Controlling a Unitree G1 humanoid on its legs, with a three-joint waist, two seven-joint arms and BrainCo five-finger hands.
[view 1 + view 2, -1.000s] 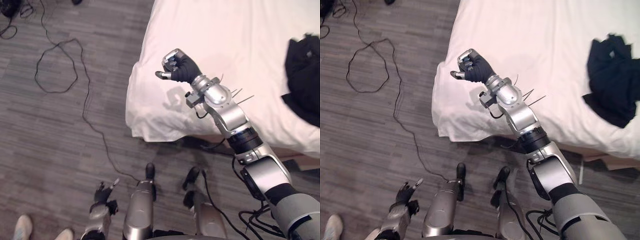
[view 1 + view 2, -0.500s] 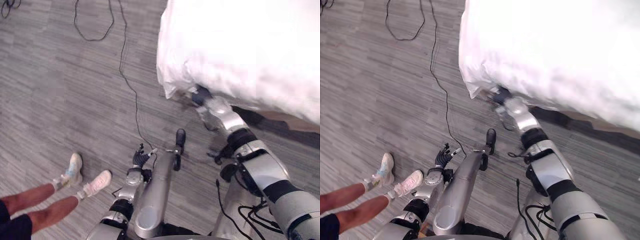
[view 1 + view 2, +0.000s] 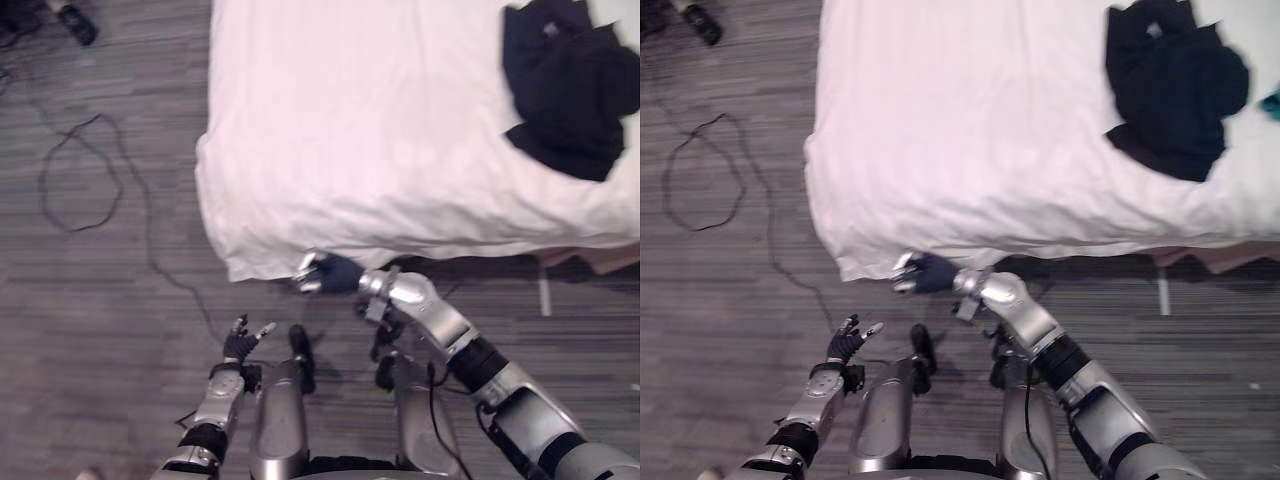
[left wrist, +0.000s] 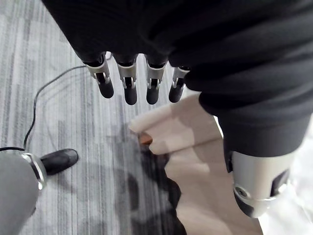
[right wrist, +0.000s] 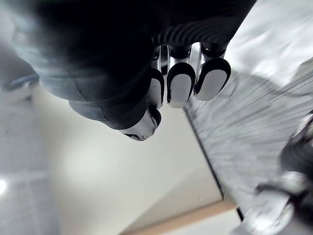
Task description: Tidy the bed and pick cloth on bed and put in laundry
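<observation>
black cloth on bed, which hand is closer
Right. The right hand is at the near edge of the bed, well left of the black cloth; the left hand hangs over the floor, farther off.

— What carries everything here?
— A bed (image 3: 380,130) covered by a white sheet (image 3: 940,140). It stands on a grey striped floor (image 3: 90,320).
— And on the bed?
— A crumpled dark cloth (image 3: 570,85) lies on the sheet, toward the right side.
— On the floor?
— A small dark object (image 3: 77,27), possibly a shoe, well apart from the bed.
</observation>
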